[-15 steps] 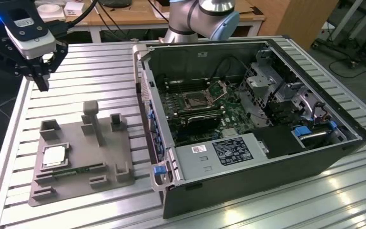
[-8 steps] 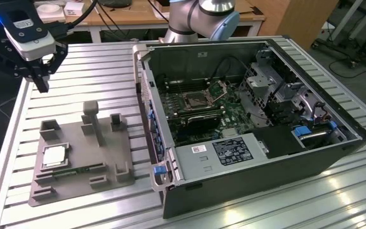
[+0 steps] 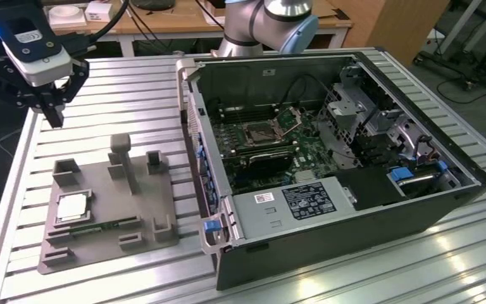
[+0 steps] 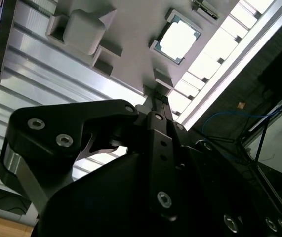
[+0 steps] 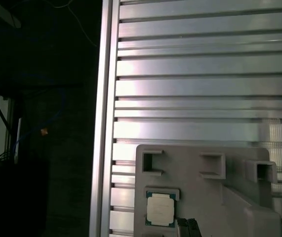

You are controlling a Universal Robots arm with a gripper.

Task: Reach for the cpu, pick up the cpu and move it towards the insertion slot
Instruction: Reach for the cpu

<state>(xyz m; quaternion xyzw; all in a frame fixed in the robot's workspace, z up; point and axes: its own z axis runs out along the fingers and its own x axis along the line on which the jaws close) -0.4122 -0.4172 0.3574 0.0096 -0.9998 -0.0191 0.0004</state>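
– Slatted aluminium table (image 3: 116, 82) under you. What is on it, from the exterior view's left to its right?

– First comes my gripper (image 3: 55, 119), one of it, hanging over the table near the left edge. Its fingers are pressed together on nothing. It is apart from the grey holder block (image 3: 108, 190) below it and touches nothing.

– And on the block?

– One cpu (image 3: 71, 207), lying flat in its square recess, silver top up. Both wrist views show it too, in the first (image 5: 160, 209) and the second (image 4: 178, 37). One green memory stick (image 3: 98, 229) lies just beside it, nearer the camera.

– Further right?

– One open computer case (image 3: 353, 240), lying on its side. Inside it is one insertion slot (image 3: 264, 132), with its metal flap (image 3: 293, 117) tilted up. The slot is well apart from the cpu, with the case wall between them.

– Any writing?

– Two labels sit on the power supply at the front of the case. One is a black label (image 3: 309, 199) with pale print. The other is a small white label (image 3: 264, 197) to its left. I cannot make out the print on either.
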